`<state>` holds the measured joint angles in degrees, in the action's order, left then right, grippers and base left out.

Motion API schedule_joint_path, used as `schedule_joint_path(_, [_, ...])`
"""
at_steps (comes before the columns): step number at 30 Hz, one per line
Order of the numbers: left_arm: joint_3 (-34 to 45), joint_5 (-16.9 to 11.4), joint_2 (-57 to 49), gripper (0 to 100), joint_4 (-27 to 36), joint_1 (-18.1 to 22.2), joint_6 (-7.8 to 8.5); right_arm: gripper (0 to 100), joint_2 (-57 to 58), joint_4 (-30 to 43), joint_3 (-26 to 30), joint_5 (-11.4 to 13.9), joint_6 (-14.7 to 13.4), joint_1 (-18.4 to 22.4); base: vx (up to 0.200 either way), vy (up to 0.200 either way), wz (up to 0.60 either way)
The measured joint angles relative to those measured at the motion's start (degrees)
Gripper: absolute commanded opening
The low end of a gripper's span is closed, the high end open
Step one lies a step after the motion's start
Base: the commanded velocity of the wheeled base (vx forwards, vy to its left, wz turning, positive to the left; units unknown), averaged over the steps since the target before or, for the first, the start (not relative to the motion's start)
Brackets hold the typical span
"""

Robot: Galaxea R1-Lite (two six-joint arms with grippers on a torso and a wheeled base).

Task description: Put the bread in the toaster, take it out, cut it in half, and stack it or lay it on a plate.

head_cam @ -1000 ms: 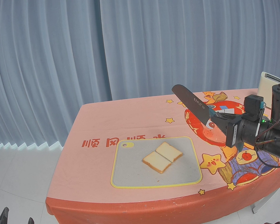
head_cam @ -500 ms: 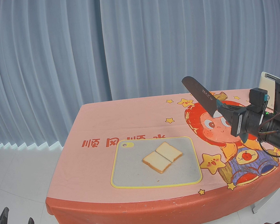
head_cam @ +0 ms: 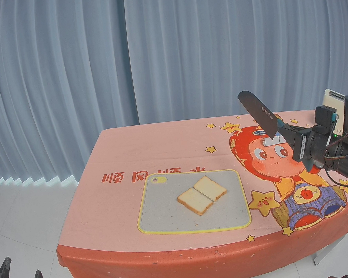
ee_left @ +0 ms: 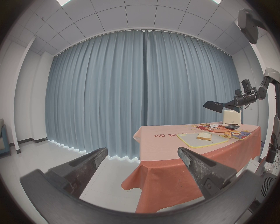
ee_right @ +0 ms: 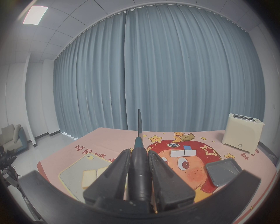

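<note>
R hand gripping knife aloft, L hand unclenched, halved bread on board

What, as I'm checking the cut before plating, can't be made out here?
Bread: head view, seam's depth hidden; left wrist view, too small.
Toaster: head view, mostly behind the right arm.
Knife handle: right wrist view, enclosed by the right end effector.
Left end effector: head view, cut by the bottom edge.

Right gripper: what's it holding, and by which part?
The right gripper grips a black-bladed kitchen knife by its handle, blade raised. The open left gripper holds nothing.
</note>
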<state>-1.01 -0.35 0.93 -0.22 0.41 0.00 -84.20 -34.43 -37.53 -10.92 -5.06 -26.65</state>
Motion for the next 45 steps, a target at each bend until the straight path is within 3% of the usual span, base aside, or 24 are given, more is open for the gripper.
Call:
schedule_joint_path(10, [0.0, 0.02, 0.0, 100, -0.02, 0.0, 0.0, 0, 0.0, 0.05, -0.85, 0.44, 0.17, 5.13, 0.0, 0.0, 0.0])
schedule_joint_path(17, [0.0, 0.02, 0.0, 100, -0.02, 0.0, 0.0, 0, -0.28, 0.13, -1.52, 2.5, 0.22, 8.63, 0.0, 0.0, 0.0])
schedule_joint_path(39, [0.0, 0.0, 0.0, 100, 0.0, 0.0, 0.0, 0, -1.38, 0.09, -2.84, 1.6, -0.6, 11.3, 0.0, 0.0, 0.0])
schedule_joint_path(45, [0.0, 0.02, 0.0, 100, 0.0, 0.0, 0.0, 0, -1.3, -0.02, -0.35, 1.65, -0.77, 11.56, 0.0, 0.0, 0.0])
